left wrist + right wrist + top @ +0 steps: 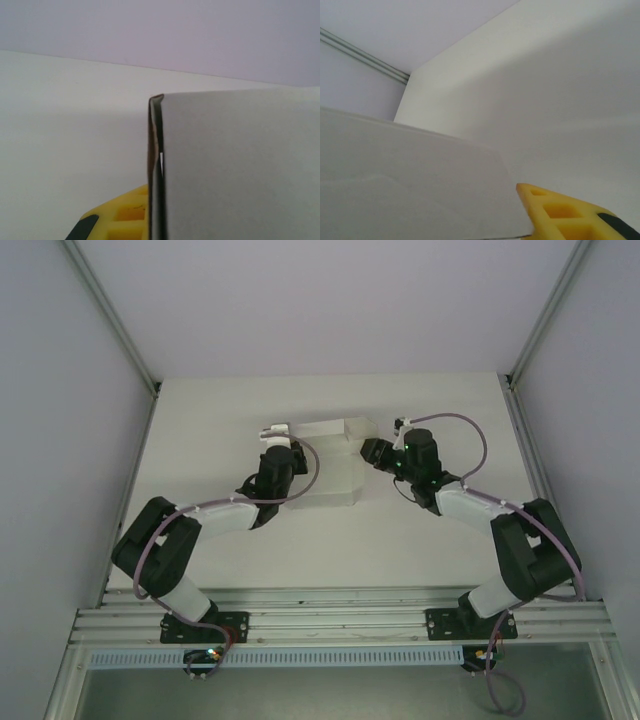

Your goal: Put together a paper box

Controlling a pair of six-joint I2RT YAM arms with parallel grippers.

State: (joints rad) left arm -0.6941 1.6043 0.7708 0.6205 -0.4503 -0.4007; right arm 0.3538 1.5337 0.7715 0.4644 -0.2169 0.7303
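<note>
— Well, where do we find the box (325, 475)?
— Mid-table, between the left gripper (278, 433) and the right gripper (371, 452), one at each side of it. It is plain white card, partly folded, and its far end seems to stand up from the rest.
— And up close?
— From the left wrist we see a panel (235, 165) almost edge-on. Its rim is doubled and brownish inside, and the yellow left finger (122, 220) is just beside it. From the right wrist the white card lies low and left, its corner beside the yellow right finger (560, 212).
— Clamped?
— By the left gripper, yes; we cannot tell for the right gripper, because card hides its second finger.
— And the setting?
— We see a white table (220, 550) with pale grey walls (60, 390) on three sides. A metal rail (340, 615) at the near edge carries both arm bases.
</note>
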